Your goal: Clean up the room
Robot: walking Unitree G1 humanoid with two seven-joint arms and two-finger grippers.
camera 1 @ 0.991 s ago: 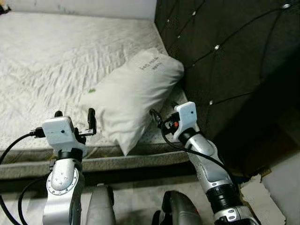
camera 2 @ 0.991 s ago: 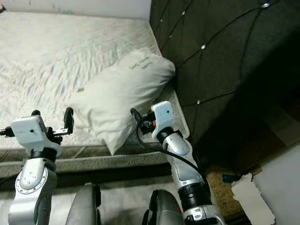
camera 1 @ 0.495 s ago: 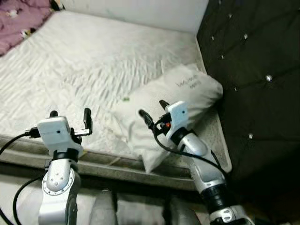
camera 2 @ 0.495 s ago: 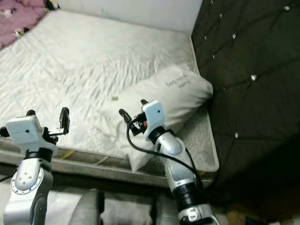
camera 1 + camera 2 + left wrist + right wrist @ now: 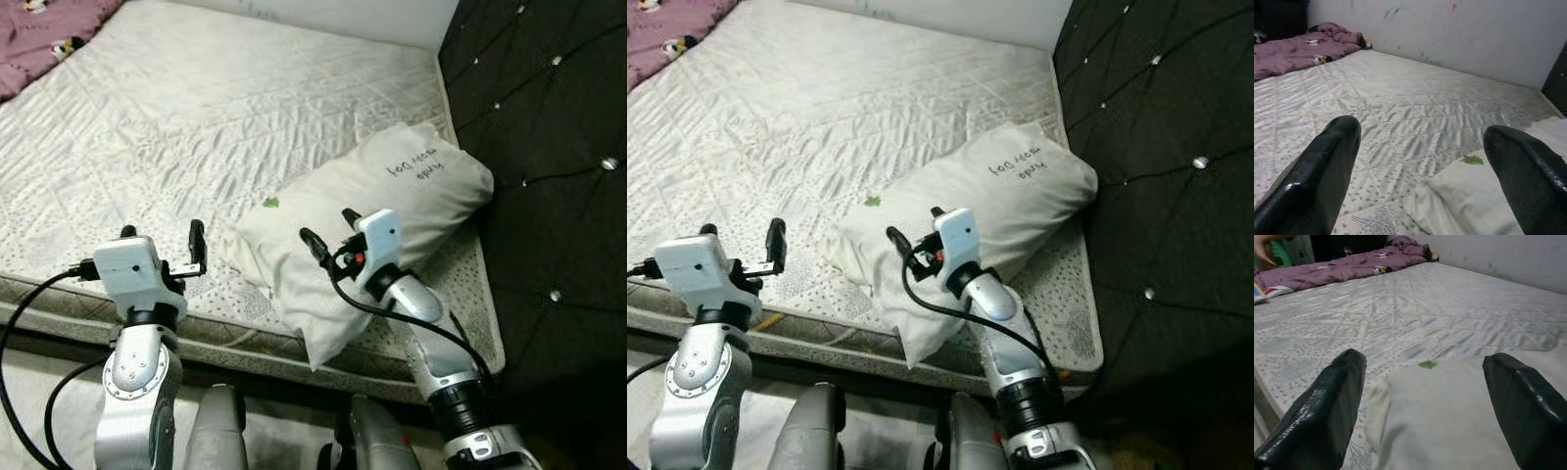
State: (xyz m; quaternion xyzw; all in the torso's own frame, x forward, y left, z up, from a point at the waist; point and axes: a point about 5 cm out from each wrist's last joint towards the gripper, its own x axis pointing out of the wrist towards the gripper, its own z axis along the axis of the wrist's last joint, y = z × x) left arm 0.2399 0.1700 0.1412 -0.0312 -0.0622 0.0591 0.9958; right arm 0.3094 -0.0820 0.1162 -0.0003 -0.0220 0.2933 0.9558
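Right pincer [image 5: 328, 227] above pillow [image 5: 392, 196], headboard [image 5: 558, 147] beside.

Both silver arms are raised forward, bent at the elbow. The left gripper [image 5: 163, 235] sits on the near left with its fingers spread apart. The right gripper [image 5: 328, 229] reaches farther in, fingers likewise apart.

Silver jointed arms, white boxy wrist housings, black cables, glossy black two-fingered left hand [image 5: 162, 238], right hand [image 5: 328, 227]
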